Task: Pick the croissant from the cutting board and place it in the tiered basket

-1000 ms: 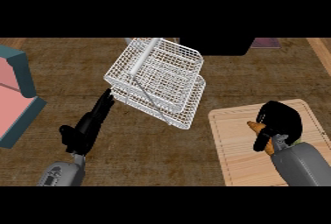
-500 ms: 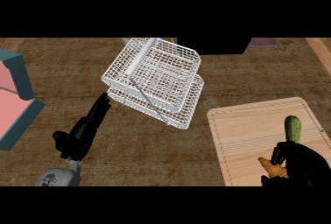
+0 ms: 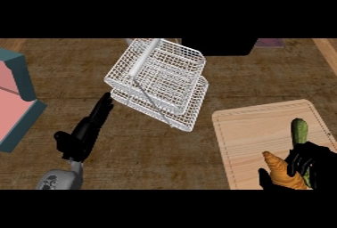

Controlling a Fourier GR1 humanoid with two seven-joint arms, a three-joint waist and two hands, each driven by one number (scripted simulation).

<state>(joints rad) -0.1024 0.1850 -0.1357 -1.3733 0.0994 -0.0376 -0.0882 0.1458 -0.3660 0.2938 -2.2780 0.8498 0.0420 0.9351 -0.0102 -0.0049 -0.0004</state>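
At lower right, the right robot hand (image 3: 310, 165) curls round the croissant (image 3: 283, 173) over the board (image 3: 253, 133); the croissant's long axis runs from upper left to lower right. The left robot hand (image 3: 85, 133) lies straight-fingered, holding nothing, pointing toward the basket (image 3: 158, 80).

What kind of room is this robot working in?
Probably a kitchen: a brown wooden counter carries a pale wooden cutting board with an orange croissant and a green cucumber-like vegetable, beside a white wire tiered basket.
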